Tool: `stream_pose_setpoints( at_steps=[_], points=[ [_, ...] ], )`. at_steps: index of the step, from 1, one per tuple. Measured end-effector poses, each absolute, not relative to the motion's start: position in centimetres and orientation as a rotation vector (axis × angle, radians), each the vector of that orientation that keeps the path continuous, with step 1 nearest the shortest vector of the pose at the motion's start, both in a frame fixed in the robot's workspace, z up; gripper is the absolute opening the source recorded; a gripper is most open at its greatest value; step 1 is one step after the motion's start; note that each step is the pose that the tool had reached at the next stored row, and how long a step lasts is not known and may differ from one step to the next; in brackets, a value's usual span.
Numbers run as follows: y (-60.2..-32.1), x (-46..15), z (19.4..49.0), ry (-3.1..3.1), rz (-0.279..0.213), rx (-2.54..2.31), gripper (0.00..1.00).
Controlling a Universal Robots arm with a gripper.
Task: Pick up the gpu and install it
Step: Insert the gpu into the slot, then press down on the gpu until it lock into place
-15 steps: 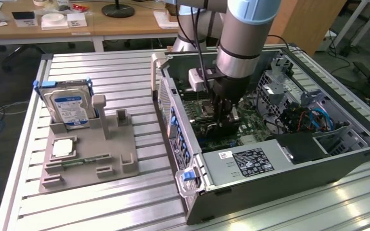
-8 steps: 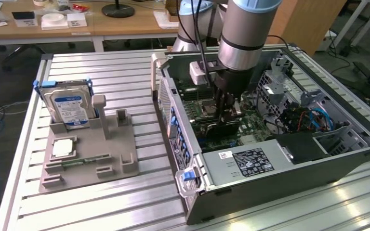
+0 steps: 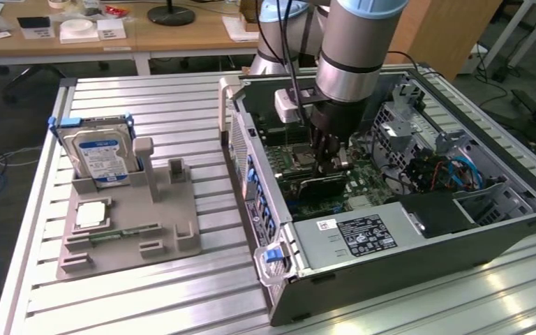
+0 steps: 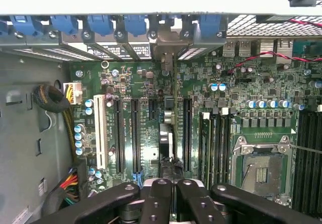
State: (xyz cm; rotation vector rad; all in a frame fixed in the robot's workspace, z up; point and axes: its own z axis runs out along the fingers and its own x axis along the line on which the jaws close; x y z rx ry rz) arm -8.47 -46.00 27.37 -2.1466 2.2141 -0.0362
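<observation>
Reaching down into the open computer case (image 3: 417, 230), your gripper (image 3: 328, 162) is pressed together, pinching the top edge of the gpu (image 3: 317, 187). You see the card as a thin, dark, flat board standing on edge over the green motherboard (image 3: 366, 183), near the middle of the case. In the wrist view the gripper (image 4: 173, 196) shows its black fingers (image 4: 160, 200) drawn close, and the gpu (image 4: 166, 141) runs as a narrow dark strip from them toward the case's rear wall, lined up among the long black expansion slots (image 4: 135, 133). Blue slot clips (image 4: 100, 25) line that wall. The empty processor socket (image 4: 259, 166) sits to one side of the card. Outside the case, toward the exterior view's left, a grey holder (image 3: 128, 223) on the ribbed metal surface (image 3: 156, 300) carries an upright hard drive (image 3: 105, 157) with a blue-white label.
</observation>
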Motion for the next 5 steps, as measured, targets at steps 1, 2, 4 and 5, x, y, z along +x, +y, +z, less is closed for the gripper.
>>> stream_pose_setpoints(
  at_steps=[1,2,4,5],
  points=[
    [-46.00,-8.47,27.37,2.214,-0.036,-2.146,0.11],
    [-46.00,-8.47,27.37,2.214,-0.036,-2.147,0.11],
    [-46.00,-8.47,27.37,2.214,-0.036,-2.147,0.11],
    [-46.00,-8.47,27.37,2.214,-0.036,-2.146,0.11]
  ],
)
